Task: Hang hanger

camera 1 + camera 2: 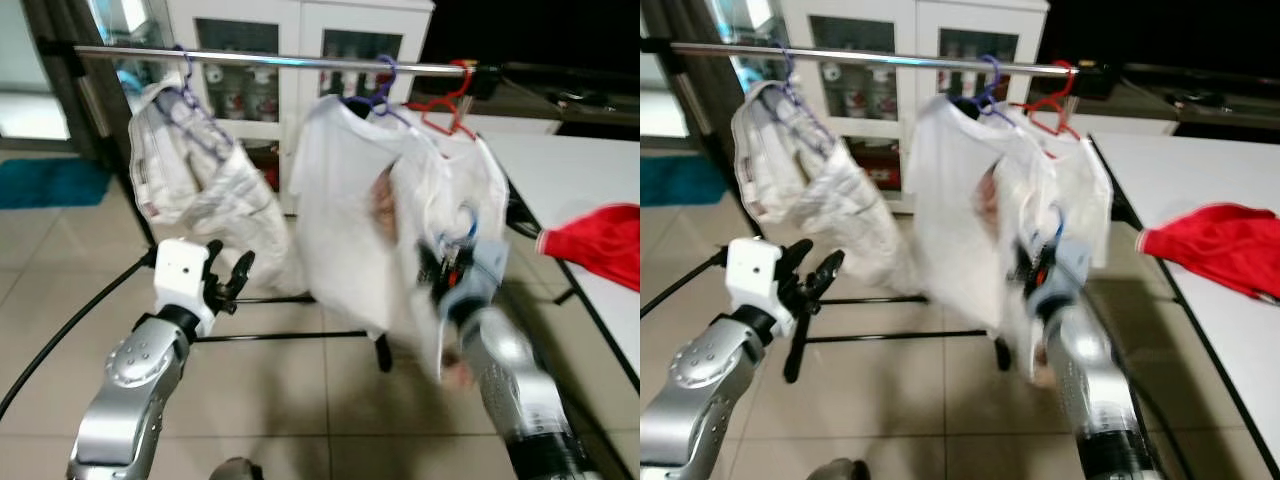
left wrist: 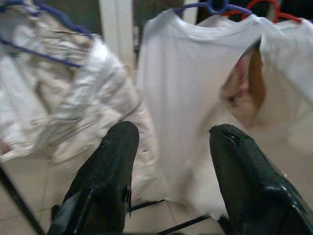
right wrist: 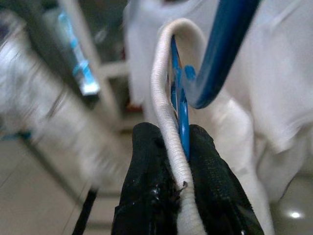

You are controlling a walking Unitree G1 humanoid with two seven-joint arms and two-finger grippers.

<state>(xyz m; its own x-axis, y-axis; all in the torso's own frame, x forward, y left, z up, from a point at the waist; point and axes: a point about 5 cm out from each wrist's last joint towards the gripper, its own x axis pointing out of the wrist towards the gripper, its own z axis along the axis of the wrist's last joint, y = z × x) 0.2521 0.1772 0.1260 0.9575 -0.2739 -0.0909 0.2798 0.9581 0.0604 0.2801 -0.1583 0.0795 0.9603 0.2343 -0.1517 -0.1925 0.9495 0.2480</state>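
Observation:
My right gripper is shut on a blue hanger that carries a white garment, a thin strip of it pinched between the black fingers. In the eye views that gripper holds the hanger and garment below the metal rail, in front of a white shirt on a purple hanger. A red hanger hangs at the rail's right end. My left gripper is open and holds nothing, lower left of the rail, its fingers pointing at the hung clothes.
A crumpled white garment hangs on a purple hanger at the rail's left. A white table with a red cloth stands on the right. White glass-door cabinets are behind the rack. The rack's black base bars cross the tiled floor.

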